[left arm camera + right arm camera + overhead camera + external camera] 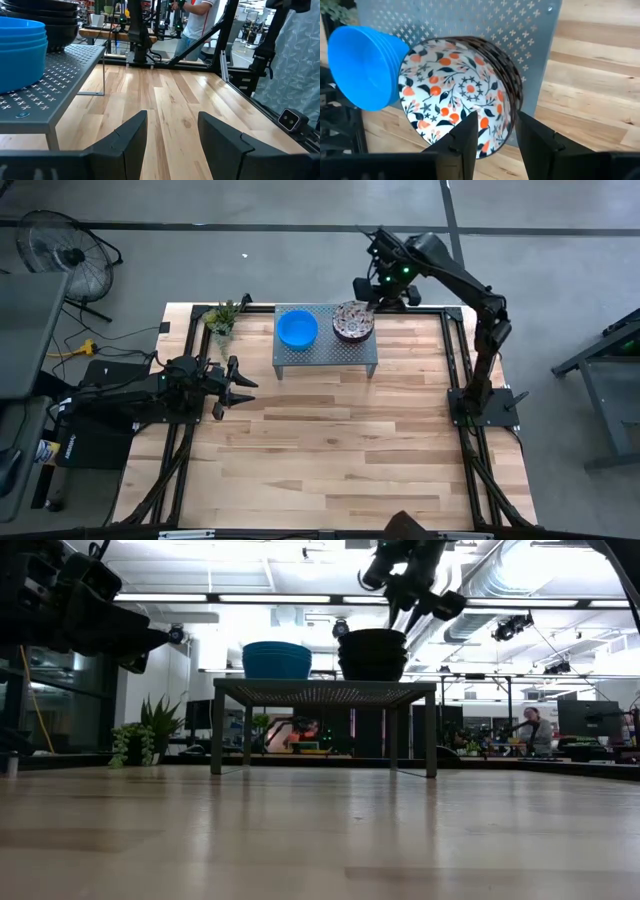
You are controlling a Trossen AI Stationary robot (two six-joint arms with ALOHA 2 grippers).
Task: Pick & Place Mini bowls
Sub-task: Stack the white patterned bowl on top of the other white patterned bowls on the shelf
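A stack of plain blue mini bowls [297,329] and a stack of floral mini bowls [352,321] stand side by side on a grey perforated metal stand [325,358] at the table's far middle. My right gripper [496,142] is open and points down over the floral stack [455,95]. One finger is over the top bowl's inside and the other is outside its rim. In the low view it [412,618] hangs just above the stack [373,653]. My left gripper [243,382] is open and empty, raised over the table's left, pointing toward the stand. My right gripper comes from above with its fingers on either side of the top floral bowl's rim [506,125], on the stack's far side. I cannot tell whether a finger touches the rim. The bowl sits in its stack on the stand.
A small potted plant [222,318] stands left of the stand at the table's far left. Bare wooden table [340,450] lies in front of the stand. A fan [60,255] stands on the floor beyond the table. People [530,725] show in the room behind.
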